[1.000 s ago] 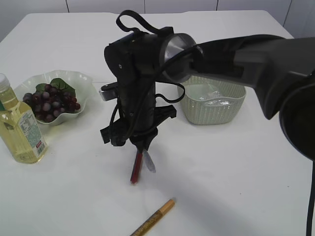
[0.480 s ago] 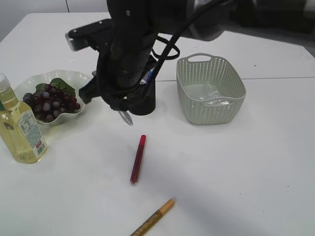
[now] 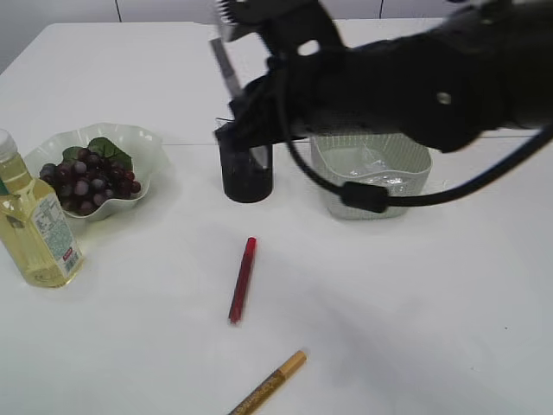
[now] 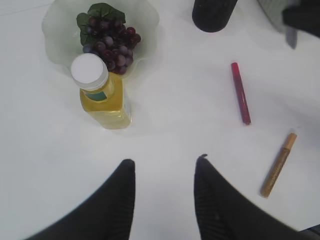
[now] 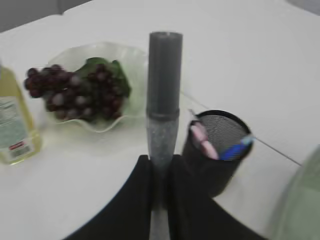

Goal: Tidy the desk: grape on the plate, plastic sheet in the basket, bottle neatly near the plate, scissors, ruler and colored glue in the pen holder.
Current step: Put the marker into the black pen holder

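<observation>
My right gripper [image 5: 160,162] is shut on a grey glitter glue stick [image 5: 163,100]. It holds the stick [image 3: 226,69] tilted upward, above and just left of the black mesh pen holder [image 3: 248,177]. Pink and blue items stand in the holder [image 5: 215,150]; I cannot make out scissors or a ruler. A red glue stick [image 3: 242,278] and a gold one [image 3: 268,385] lie on the table. The grapes [image 3: 86,177] sit on the plate [image 3: 147,143], with the bottle [image 3: 34,225] beside it. My left gripper [image 4: 165,162] hangs open over bare table, empty.
The pale green basket [image 3: 371,173] stands right of the pen holder, with a clear plastic sheet [image 3: 367,160] inside. My right arm crosses over it from the right. In the left wrist view the red stick [image 4: 240,92] and the gold stick [image 4: 278,165] lie to the right.
My right gripper picked the grey glue stick up from beside the red one and carried it up and back to above the pen holder. The left gripper has not moved.
</observation>
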Controlling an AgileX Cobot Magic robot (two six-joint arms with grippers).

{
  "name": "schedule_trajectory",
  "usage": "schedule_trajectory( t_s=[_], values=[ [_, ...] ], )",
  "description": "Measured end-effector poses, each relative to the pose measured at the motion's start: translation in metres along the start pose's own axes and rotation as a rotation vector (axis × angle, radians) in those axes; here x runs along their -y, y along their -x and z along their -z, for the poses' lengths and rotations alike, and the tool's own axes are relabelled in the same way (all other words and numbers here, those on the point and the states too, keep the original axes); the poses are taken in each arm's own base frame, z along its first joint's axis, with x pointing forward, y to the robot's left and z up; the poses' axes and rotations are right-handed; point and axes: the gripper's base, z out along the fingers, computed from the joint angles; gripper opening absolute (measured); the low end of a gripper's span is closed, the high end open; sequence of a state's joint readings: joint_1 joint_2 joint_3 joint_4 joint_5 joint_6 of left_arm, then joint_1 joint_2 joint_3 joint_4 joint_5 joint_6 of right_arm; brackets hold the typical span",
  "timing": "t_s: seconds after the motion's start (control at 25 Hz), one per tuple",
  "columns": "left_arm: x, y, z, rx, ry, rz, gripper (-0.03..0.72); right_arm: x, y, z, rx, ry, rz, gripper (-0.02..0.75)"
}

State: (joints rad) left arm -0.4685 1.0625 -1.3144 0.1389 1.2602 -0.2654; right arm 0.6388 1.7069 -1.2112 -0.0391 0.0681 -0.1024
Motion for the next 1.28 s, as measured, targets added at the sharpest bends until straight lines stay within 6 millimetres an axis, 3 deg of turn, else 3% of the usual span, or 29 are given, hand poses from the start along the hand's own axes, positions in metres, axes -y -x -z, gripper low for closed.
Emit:
schedule_trajectory(
  t_s=[0.2, 0.48, 0.88, 1.28],
  values=[
    [0.001, 0.001, -0.004, -0.013, 0.003, -0.002, 0.29, 0.05, -0.027, 0.015, 0.063, -0.135, -0.131, 0.031],
    [0.002, 0.002, -0.007, -0.021, 0.005, -0.003, 0.29, 0.062, -0.018, 0.007, 0.273, -0.195, -0.139, 0.031],
    [0.004, 0.006, -0.019, -0.057, 0.015, -0.008, 0.29, 0.077, -0.009, -0.069, 0.354, -0.212, -0.163, 0.031],
    [0.002, 0.01, -0.028, -0.071, 0.066, -0.03, 0.29, 0.084, -0.005, -0.116, 0.333, -0.197, -0.205, 0.031]
  ],
)
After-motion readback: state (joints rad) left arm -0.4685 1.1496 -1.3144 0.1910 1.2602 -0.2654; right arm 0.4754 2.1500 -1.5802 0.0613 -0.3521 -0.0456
